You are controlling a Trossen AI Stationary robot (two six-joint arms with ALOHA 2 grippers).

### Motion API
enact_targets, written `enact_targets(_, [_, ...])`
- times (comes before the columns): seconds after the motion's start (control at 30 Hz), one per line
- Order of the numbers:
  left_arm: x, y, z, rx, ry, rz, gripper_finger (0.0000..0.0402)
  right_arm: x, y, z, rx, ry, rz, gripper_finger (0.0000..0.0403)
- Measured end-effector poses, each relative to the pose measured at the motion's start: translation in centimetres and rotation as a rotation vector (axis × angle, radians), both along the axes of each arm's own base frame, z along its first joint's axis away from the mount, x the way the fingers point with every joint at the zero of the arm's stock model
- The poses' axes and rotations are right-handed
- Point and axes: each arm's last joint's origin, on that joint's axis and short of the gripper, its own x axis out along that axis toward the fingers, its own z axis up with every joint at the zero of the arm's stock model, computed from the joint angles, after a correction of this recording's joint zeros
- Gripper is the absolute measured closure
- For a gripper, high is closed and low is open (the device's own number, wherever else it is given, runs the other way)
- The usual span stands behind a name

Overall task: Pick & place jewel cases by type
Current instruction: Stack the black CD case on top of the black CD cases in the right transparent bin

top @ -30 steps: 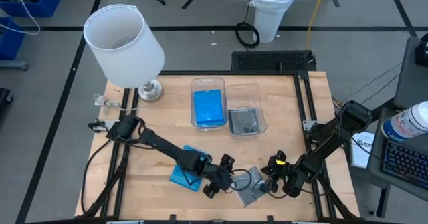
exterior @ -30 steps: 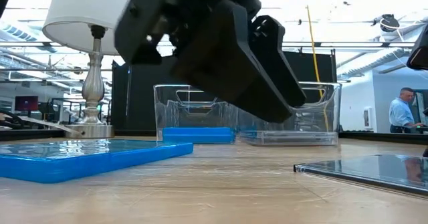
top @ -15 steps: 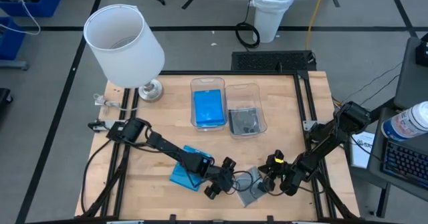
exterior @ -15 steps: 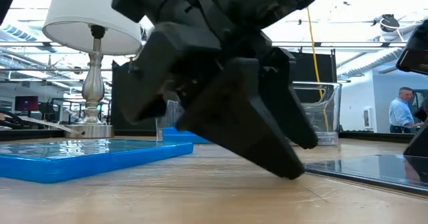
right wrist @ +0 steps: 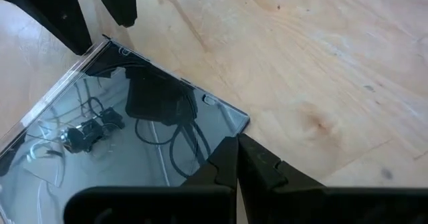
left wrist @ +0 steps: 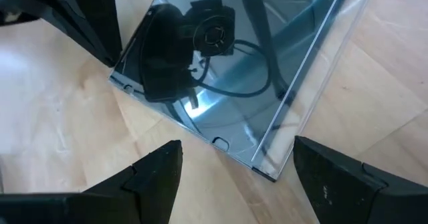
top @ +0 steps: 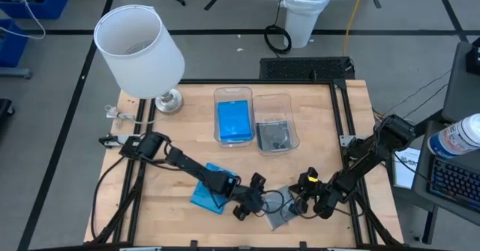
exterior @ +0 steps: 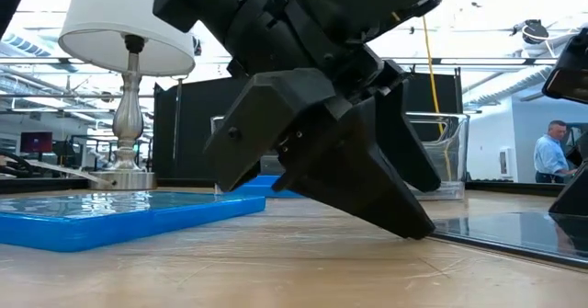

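- Jewel cases, dark grey one (top: pixel 280 215): flat on the surface (top: pixel 315 116) at its near edge, between the two pincers; glossy lid reflects the camera and cables.
- Left pincer (top: pixel 250 200): fingers spread wide, holding nothing. Over the last second it has dropped from above the wood to the case's edge, one fingertip (exterior: pixel 404 218) now at surface level. Judged: the approach is done and a grasp of this case is due next.
- Right pincer (top: pixel 306 196): fingers closed together, empty, tips resting at the case's opposite corner, unchanged; probably bracing it.
- Blue case (top: pixel 211 195): flat on the surface just beside the left arm, not yet sorted.
- Left bin (top: pixel 232 116): farther back, holds a blue case.
- Right bin (top: pixel 275 122): alongside, holds dark cases.
- Lamp (top: pixel 139 53): far left corner.
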Motion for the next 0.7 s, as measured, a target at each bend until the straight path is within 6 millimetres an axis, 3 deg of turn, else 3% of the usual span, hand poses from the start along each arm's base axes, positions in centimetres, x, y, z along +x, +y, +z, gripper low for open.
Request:
enact_targets(0.23, [0.6,-0.3,1.0,0.06,-0.074,-0.042,0.0117,0.2,0.1,-1.2,-0.019,-0.031,-0.051,0.0403])
enact_targets(0.7, [1.4,-0.5,1.8,0.09,-0.121,-0.038,0.0116,0.3,0.2,-1.1,-0.019,-0.048,-0.034,0.0403])
